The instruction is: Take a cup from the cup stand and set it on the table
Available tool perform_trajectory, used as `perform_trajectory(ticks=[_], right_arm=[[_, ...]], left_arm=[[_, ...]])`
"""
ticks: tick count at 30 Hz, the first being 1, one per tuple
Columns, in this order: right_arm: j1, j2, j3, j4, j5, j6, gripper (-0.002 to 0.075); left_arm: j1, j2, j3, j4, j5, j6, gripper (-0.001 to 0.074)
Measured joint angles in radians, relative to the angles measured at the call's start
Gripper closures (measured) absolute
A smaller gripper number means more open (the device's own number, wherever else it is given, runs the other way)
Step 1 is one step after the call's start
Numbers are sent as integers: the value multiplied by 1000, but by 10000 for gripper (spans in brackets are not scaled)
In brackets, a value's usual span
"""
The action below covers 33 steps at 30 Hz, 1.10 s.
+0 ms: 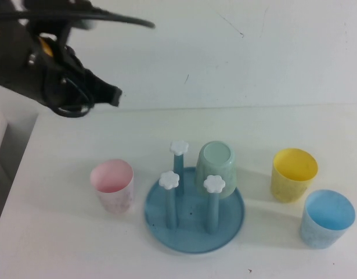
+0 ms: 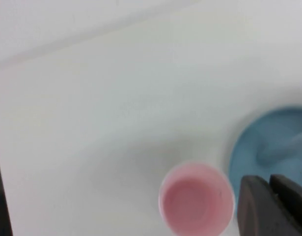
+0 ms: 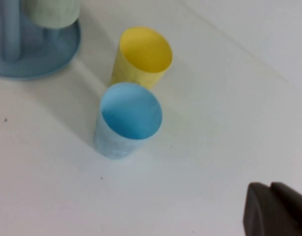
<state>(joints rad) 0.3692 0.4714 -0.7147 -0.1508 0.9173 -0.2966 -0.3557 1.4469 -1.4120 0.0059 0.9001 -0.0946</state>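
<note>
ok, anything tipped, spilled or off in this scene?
Nothing stands out. The pink cup, yellow cup and blue cup stand upright on the table; the green cup sits inverted on a cup stand peg. Left gripper is raised at the table's far left; the right gripper shows only in its wrist view.
</note>
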Motion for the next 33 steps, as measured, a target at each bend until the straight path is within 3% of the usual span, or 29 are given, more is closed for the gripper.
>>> perform_trajectory(ticks=[5, 16, 23, 33], right_arm=[[0, -99, 132, -17, -123, 55, 725], [0, -126, 252, -19, -194, 142, 726], [0, -126, 252, -19, -204, 147, 726], [0, -126, 252, -19, -204, 149, 726]], left_arm=[[0, -200, 64, 9, -88, -19, 731], [2, -610, 498, 14, -349, 18, 735], [2, -695, 660, 15, -463, 20, 736], [2, -699, 673, 13, -389, 20, 736]])
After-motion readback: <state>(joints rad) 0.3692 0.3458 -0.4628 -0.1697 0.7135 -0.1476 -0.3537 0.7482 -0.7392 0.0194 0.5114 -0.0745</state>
